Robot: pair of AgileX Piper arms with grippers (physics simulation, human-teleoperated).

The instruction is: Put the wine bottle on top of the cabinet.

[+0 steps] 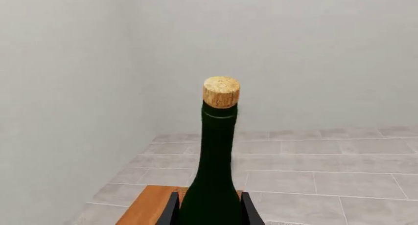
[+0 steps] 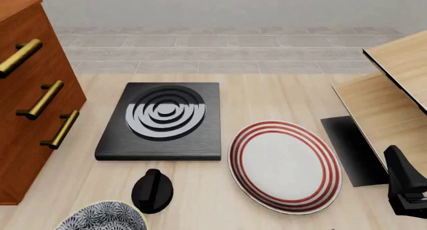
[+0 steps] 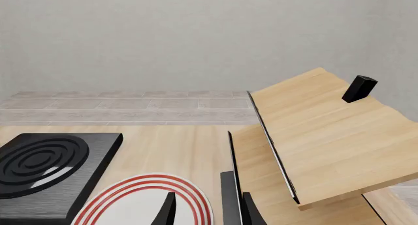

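1. In the left wrist view, the left gripper (image 1: 210,210) is clamped on the body of the wine bottle (image 1: 214,156), which stands upright, its cork (image 1: 221,91) topmost.
2. A reddish-brown wooden surface (image 1: 149,205) shows behind the bottle's lower part; whether they touch is unclear.
3. The cabinet (image 2: 30,97) stands at the table's left.
4. The right gripper (image 3: 207,210) points level beside the red-ringed plate (image 3: 156,198), its jaws apart, nothing between them.

1. Even, bright, diffuse light is filling all three views; no single source is showing.
2. Soft, faint shadows are lying under the plate (image 2: 285,166) and the black knob (image 2: 152,191), lower centre of the front view.
3. A pale sheen is showing on the burner rings (image 2: 165,113).
4. Everything is rendering sharp, without blur or edge distortion.
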